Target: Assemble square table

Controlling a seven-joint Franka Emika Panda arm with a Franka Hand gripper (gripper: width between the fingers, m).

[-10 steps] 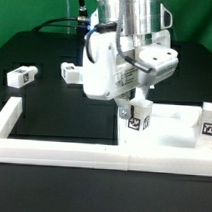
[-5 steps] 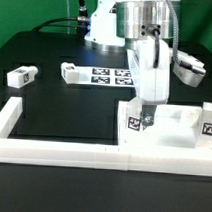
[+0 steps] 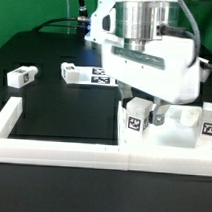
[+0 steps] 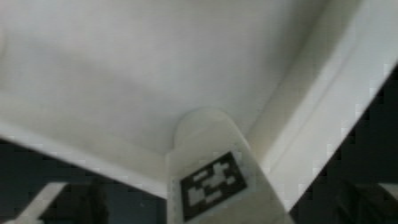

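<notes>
**Q:** Where does the work stand, and how are the jaws set?

**A:** The white plastic square tabletop slab (image 3: 183,135) lies against the long low white border wall (image 3: 62,144) on the black table (image 3: 54,107). A short white blocky leg (image 3: 137,117) stands upright on it. The jaws of the two-finger gripper (image 3: 144,104) are spread wide, clear of that leg on both sides. A second leg (image 3: 208,125) is cut off at the exterior view's right edge. A third leg (image 3: 20,76) and a fourth leg (image 3: 70,70) lie loose, well apart from the slab.

**Q:** What could go wrong, and is any writing legible?

**A:** The leg may not be fully seated. If so, a jaw brushing it while rising could tilt or topple it, or nudge the slab away from the wall. There are no brands or words, only black-and-white tags on the legs and on the white sheet behind.
</notes>
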